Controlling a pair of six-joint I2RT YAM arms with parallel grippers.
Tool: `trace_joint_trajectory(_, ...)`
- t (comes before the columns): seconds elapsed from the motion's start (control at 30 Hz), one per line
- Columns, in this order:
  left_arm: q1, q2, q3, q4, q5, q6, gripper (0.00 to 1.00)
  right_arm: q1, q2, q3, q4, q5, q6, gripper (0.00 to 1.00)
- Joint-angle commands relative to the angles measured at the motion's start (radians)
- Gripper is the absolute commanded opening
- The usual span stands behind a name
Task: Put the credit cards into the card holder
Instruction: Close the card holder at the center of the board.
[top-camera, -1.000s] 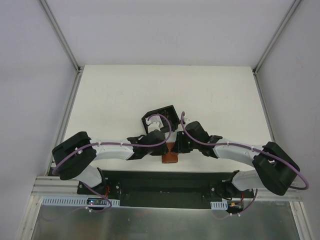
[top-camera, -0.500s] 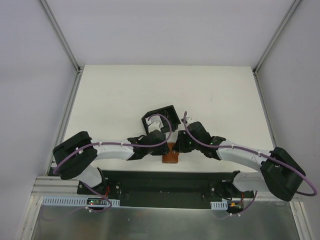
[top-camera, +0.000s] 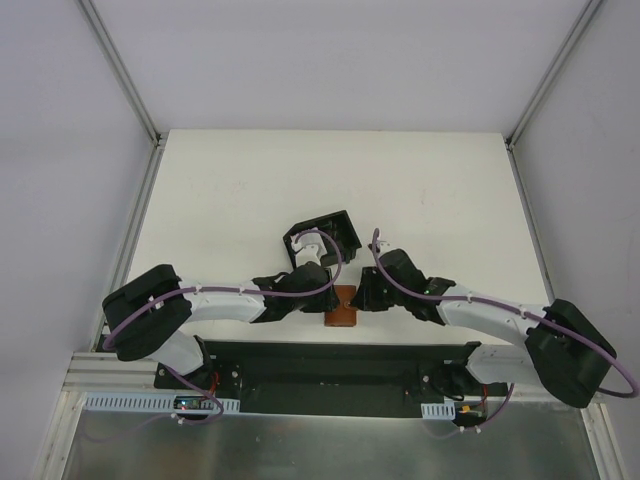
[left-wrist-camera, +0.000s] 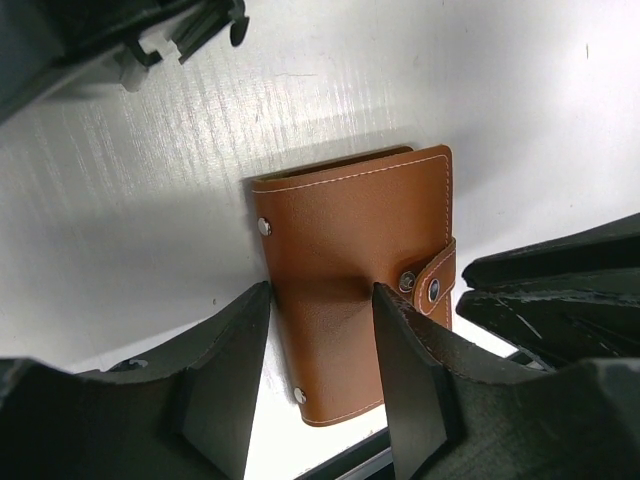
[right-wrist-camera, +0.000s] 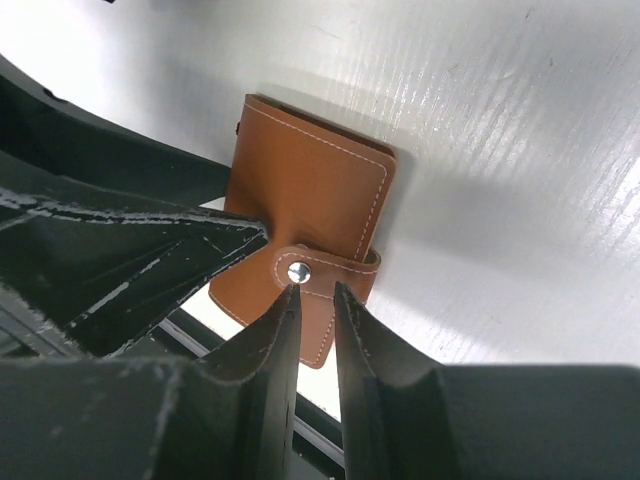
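1. Top view: a black card holder (top-camera: 322, 238) sat near the middle of the white table (top-camera: 230, 190), just above the spot where the two arms met. Between the arm tips, near the table's lower edge, lay a closed brown leather wallet (top-camera: 342, 310). The left gripper (top-camera: 318, 292) reached it from the left and the right gripper (top-camera: 364, 293) from the right. No credit cards were visible; they were probably inside the wallet.
2. Left wrist view: the wallet (left-wrist-camera: 350, 260) filled the centre of the frame, flat on the table. Its snap strap (left-wrist-camera: 432, 285) was unfastened at centre right. The left gripper (left-wrist-camera: 321, 290) hung over the wallet's lower half, fingers well apart and holding nothing. The right gripper's dark body filled the lower right.
3. Right wrist view: the right gripper (right-wrist-camera: 316, 290) had its fingers almost together, with only a thin slit between them. Their tips were just below the strap's metal snap (right-wrist-camera: 297, 271). Whether they pinched the strap could not be told.
4. The step in hand looked like opening the wallet. To do it well, the left gripper should press the wallet flat while the right gripper catches the strap's free end. The right gripper should then fold the strap back gently, so the wallet neither slides nor lifts.
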Motion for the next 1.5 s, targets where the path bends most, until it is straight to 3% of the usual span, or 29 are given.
trace_joint_trajectory(0.0, -0.010, 0.016, -0.054, -0.121, 0.030, 0.023, 0.47, 0.008, 0.039, -0.004, 0.050, -0.017, 0.027, 0.22)
trace_joint_trajectory(0.53, -0.016, 0.035, -0.064, -0.112, 0.045, 0.020, 0.43, 0.036, 0.065, 0.018, 0.056, -0.004, 0.037, 0.22)
trace_joint_trajectory(1.0, -0.018, -0.040, -0.095, -0.096, 0.044, 0.076, 0.49, 0.048, 0.002, -0.010, 0.030, 0.019, 0.070, 0.24)
trace_joint_trajectory(1.47, -0.016, 0.020, -0.081, -0.089, 0.068, 0.073, 0.47, 0.050, 0.062, 0.015, 0.043, 0.041, 0.090, 0.25)
